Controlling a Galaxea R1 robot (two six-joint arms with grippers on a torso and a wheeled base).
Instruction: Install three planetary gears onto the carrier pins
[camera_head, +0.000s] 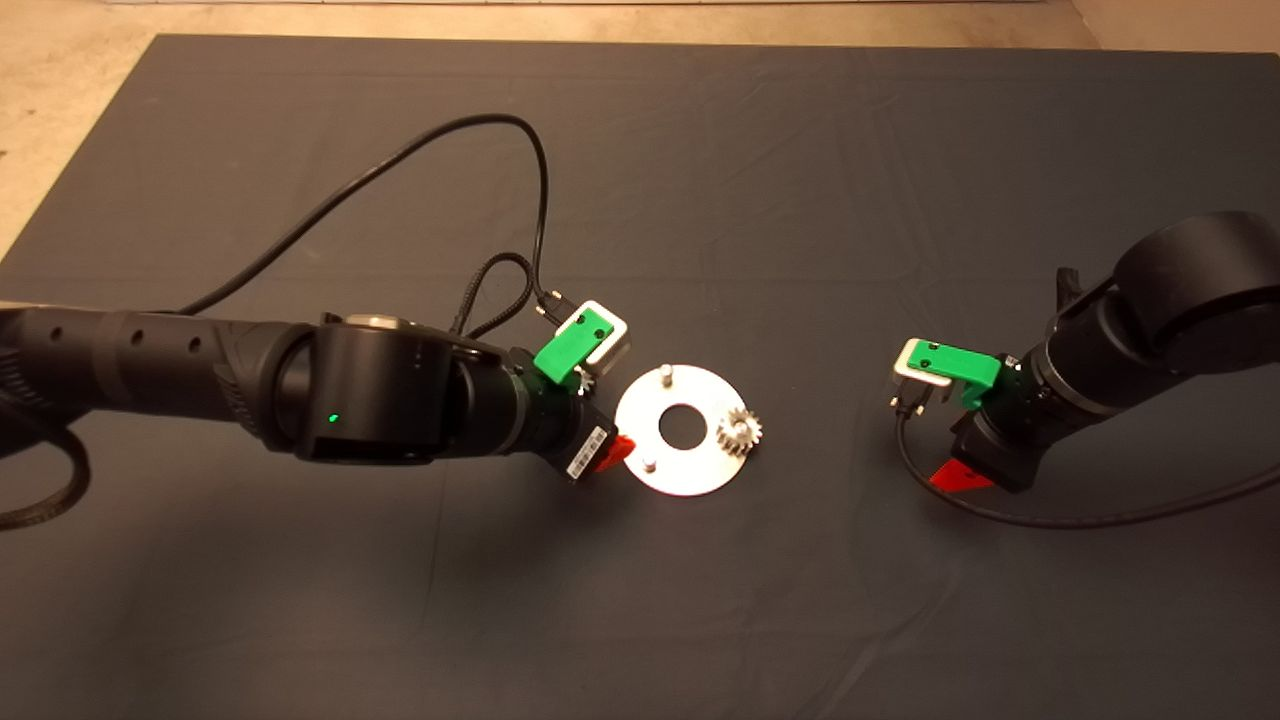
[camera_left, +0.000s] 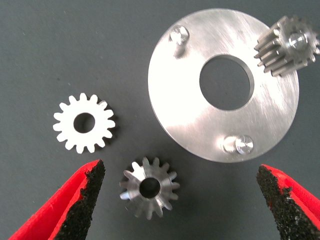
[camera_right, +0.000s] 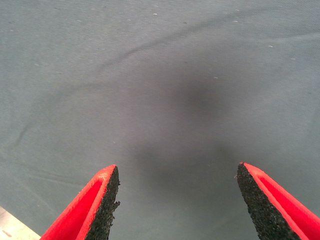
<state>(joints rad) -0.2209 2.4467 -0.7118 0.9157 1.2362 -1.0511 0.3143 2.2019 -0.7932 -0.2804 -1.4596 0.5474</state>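
1. Your disc (camera_head: 683, 478) lies flat on the mat (camera_head: 700, 150) near the middle of the desk, between the two arms.
2. One gear (camera_head: 739, 433) is seated on the pin at the disc's right edge; its teeth overhang the rim.
3. The other two pins (camera_head: 665, 374) stand bare, one at the far side and one at the near-left side (camera_head: 649, 464).
4. Two loose gears rest on the mat just left of the disc: one lying flat (camera_left: 84, 123), the other tilted (camera_left: 149, 187). They sit apart from each other and from the disc.
5. Your left hand (camera_left: 181, 200) hangs over them, released, fingers spread wide, with nothing between the pads.
6. Your right hand (camera_right: 177, 200) is well right of the disc, released, over bare mat.
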